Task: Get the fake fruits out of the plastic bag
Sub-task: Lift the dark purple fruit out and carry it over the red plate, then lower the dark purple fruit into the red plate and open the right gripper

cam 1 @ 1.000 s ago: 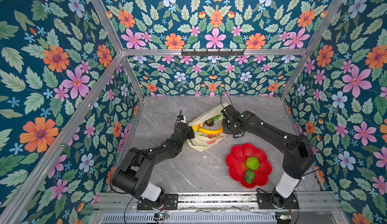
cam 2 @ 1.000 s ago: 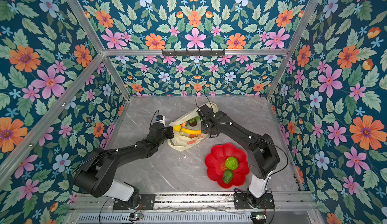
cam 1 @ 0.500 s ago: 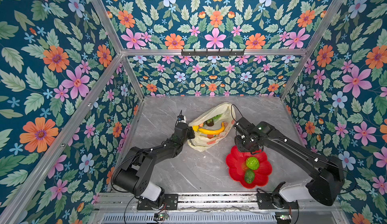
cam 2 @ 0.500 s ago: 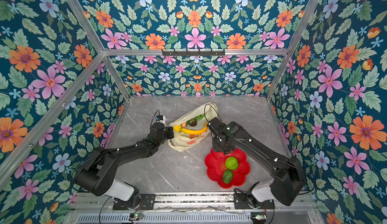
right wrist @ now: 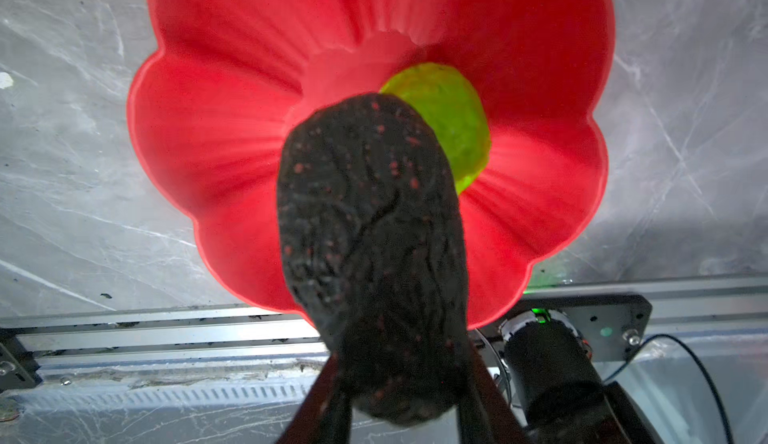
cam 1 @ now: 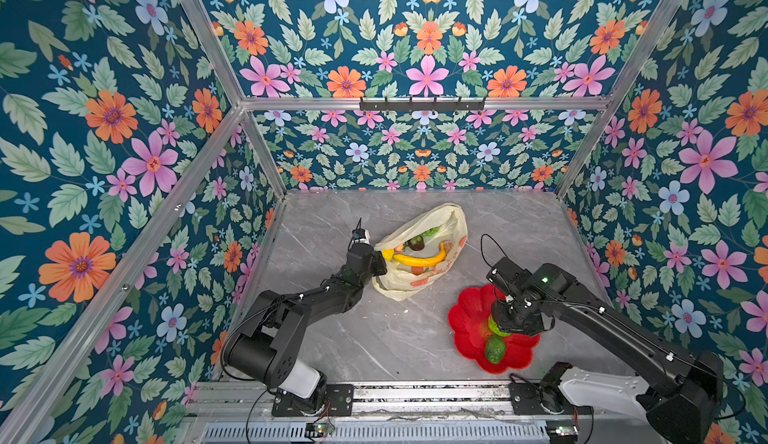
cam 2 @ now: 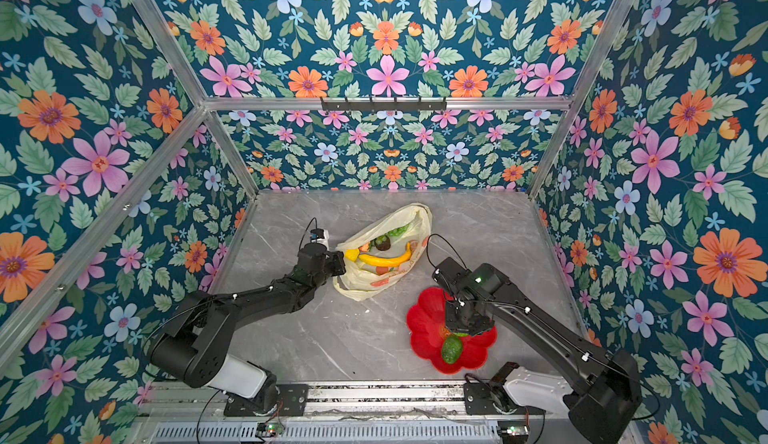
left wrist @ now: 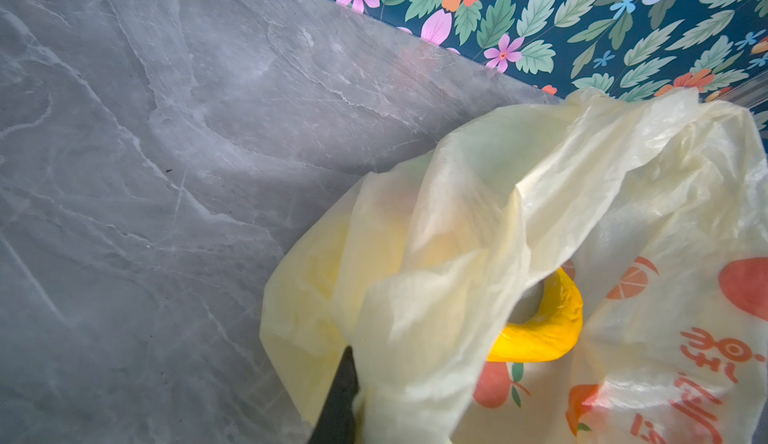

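Observation:
The plastic bag (cam 1: 399, 286) (cam 2: 365, 286) lies open in mid-table in both top views. Inside it lie a yellow banana (cam 1: 417, 260) (left wrist: 548, 330), green grapes (cam 1: 430, 232) and a dark mangosteen (cam 1: 415, 243). My left gripper (cam 1: 380, 261) (left wrist: 374, 400) is shut on the bag's rim at its left side. My right gripper (cam 1: 509, 323) (right wrist: 401, 400) hangs over the red flower-shaped dish (cam 1: 469, 325) (right wrist: 232, 130), shut on a dark avocado (right wrist: 370, 234). In the dish lie a lime-green bumpy fruit (right wrist: 449, 109) and a darker green fruit (cam 1: 494, 349) (cam 2: 451, 349).
Floral walls enclose the grey marble table (cam 1: 374, 338) on three sides. An aluminium rail (cam 1: 415, 396) with both arm bases runs along the front edge, close below the dish in the right wrist view. A black hook bar (cam 1: 422, 103) is on the back wall.
My right arm has swung from the bag's mouth to above the red dish, carrying the dark avocado. The left gripper still holds the bag's rim in place.

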Controlling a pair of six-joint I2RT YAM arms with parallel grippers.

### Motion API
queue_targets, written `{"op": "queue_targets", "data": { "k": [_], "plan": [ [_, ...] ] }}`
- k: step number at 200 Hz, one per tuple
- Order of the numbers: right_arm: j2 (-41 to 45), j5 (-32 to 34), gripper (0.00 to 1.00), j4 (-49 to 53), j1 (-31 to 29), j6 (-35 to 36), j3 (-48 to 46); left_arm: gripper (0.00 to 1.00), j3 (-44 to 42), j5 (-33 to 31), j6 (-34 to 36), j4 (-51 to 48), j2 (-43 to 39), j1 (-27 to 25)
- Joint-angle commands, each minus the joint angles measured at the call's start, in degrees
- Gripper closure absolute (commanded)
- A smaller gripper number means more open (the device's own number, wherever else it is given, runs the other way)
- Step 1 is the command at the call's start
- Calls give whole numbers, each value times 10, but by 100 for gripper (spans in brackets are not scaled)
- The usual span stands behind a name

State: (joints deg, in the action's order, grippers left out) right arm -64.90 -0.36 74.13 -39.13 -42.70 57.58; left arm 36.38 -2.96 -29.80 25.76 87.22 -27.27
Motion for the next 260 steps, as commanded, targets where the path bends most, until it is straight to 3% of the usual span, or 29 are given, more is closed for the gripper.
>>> {"op": "queue_targets", "data": {
  "k": [1,49,124,260],
  "plan": [
    [24,-18,70,44,0,-32,-14,88,5,-1,4,3,3,-1],
    [71,-53,71,65,-1,-65,-69,88,6,-5,6,3,5,0],
    [68,-64,71,-13,-1,-69,-154,88,7,-6,7,3,10,0],
    [-31,-14,69,-59,0,-54,-144,88,9,-10,10,0,12,0]
  ]
}}
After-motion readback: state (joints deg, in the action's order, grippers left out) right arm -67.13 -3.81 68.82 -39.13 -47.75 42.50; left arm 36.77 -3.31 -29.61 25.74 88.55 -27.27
